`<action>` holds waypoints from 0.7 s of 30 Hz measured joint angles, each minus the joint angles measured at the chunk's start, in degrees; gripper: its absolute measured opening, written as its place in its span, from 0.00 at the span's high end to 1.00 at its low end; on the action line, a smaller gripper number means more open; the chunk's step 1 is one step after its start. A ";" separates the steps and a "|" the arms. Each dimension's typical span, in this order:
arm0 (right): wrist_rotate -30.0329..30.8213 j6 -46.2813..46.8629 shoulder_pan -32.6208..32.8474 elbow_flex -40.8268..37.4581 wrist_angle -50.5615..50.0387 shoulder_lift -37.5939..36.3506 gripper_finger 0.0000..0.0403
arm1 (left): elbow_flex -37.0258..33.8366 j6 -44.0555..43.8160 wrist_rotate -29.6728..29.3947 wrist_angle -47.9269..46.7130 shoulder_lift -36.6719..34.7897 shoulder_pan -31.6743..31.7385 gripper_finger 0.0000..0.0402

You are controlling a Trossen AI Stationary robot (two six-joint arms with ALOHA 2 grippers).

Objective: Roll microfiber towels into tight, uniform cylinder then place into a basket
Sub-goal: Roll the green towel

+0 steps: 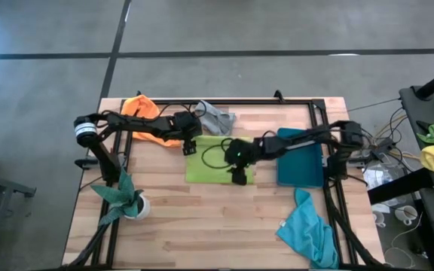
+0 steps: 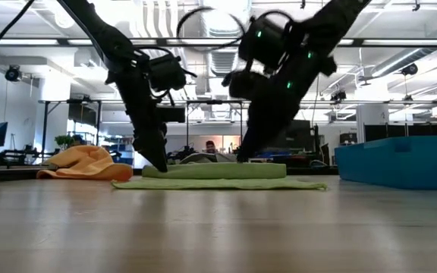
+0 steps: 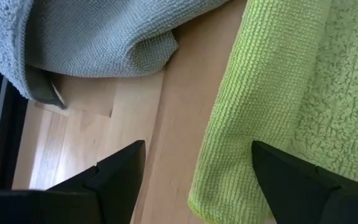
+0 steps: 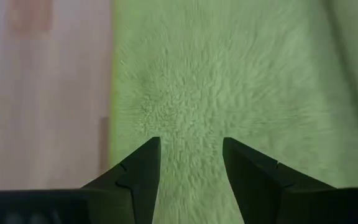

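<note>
My left gripper (image 3: 194, 180) stood open, straddling the lime towel's (image 1: 218, 159) edge at nine o'clock; my right gripper (image 4: 191, 171) hovered part-open over its three o'clock side — both placed, I judged, to start a roll. Four towels: lime at centre, orange (image 1: 143, 108) and grey (image 1: 217, 117) toward eleven, turquoise (image 1: 307, 226) at five. One basket (image 1: 301, 162) — at three.

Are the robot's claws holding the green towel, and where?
Nothing is held. The left gripper is open astride the lime green microfiber towel edge; the right gripper is open above its surface.
</note>
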 joint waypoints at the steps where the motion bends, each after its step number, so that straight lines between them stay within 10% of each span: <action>1: 0.14 0.58 0.62 0.26 0.35 1.55 0.58 | -0.01 0.01 -0.02 0.04 0.00 0.00 0.31; 21: 1.00 7.19 6.68 2.76 -6.49 -0.29 0.58 | -6.22 -4.22 4.74 1.14 -8.99 -4.28 0.31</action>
